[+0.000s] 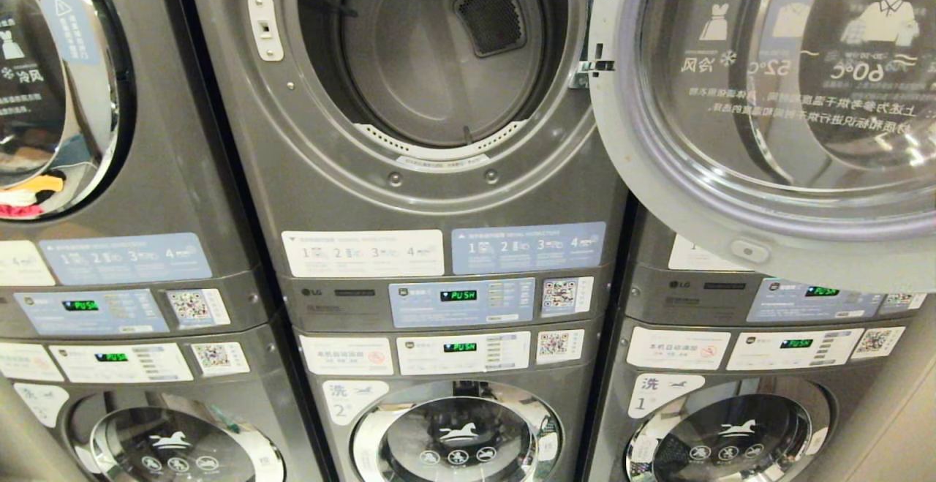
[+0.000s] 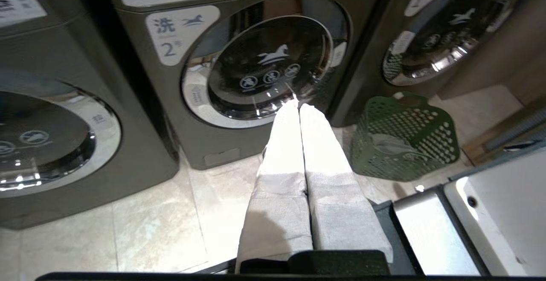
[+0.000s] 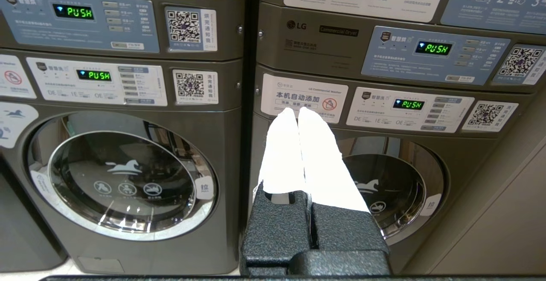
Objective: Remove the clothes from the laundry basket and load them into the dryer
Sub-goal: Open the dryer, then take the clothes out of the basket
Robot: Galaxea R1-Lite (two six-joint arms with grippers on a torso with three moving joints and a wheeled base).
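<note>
Left claw (image 2: 298,106), white-padded fingers pressed together, nothing between them, aimed low toward washer no. 2 (image 2: 264,68). Just beside that washer, on the tiled floor (image 2: 149,225): green laundry basket (image 2: 405,138), a grey garment (image 2: 392,144) draped inside. Right claw (image 3: 297,112), fingers likewise pressed together and holding nothing, raised before the control panels (image 3: 409,106) of the neighbouring stacked machine. Seen from the head: neither arm in sight; centre dryer (image 1: 439,58) with drum exposed and bare, no clothes visible within; round glass door (image 1: 775,109) swung wide to the right, printed symbols showing reversed. Left-hand dryer (image 1: 44,87) closed, coloured laundry behind its glass. Green PUSH displays (image 1: 458,295) lit on every panel.
</note>
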